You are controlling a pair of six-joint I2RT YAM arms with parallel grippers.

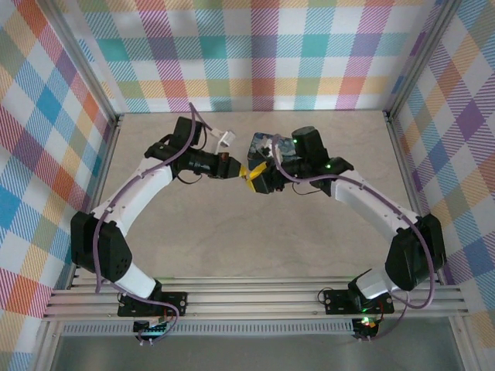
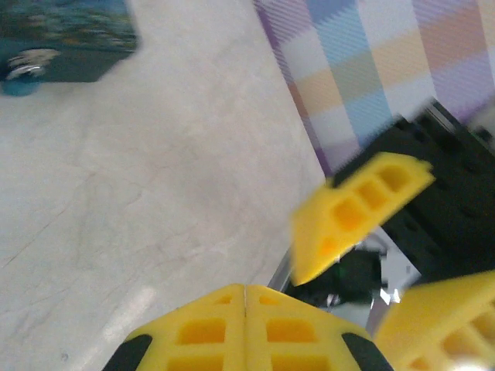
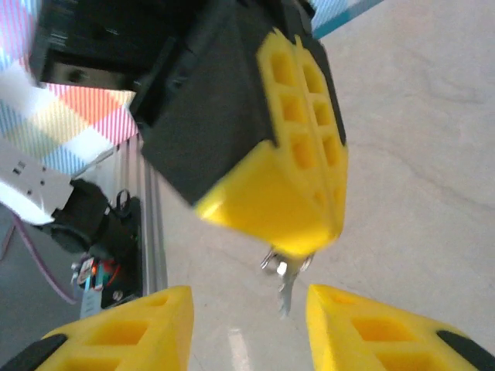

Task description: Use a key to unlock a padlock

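Finds the key (image 3: 285, 292) pinched by its head in the tightly closed left claw (image 3: 303, 246), hanging tip-down under a small silvery ring (image 3: 277, 263), right between the wide-spread, empty fingers of the right claw (image 3: 247, 305); judges the key light, stiff, thin and slick, so apt to swivel or slip under a loose pinch; better held flat across the head, leaving the blade free for the keyhole; places the padlock (image 2: 18, 77), probably, as the blurred blue lump with a silvery glint just beside the dark blue tin (image 2: 73, 35) on the surface (image 2: 155, 193), well apart from both claws; cannot make out shackle, keyhole or facing through the blur; cannot read the key's teeth either, with its head buried between the pads.
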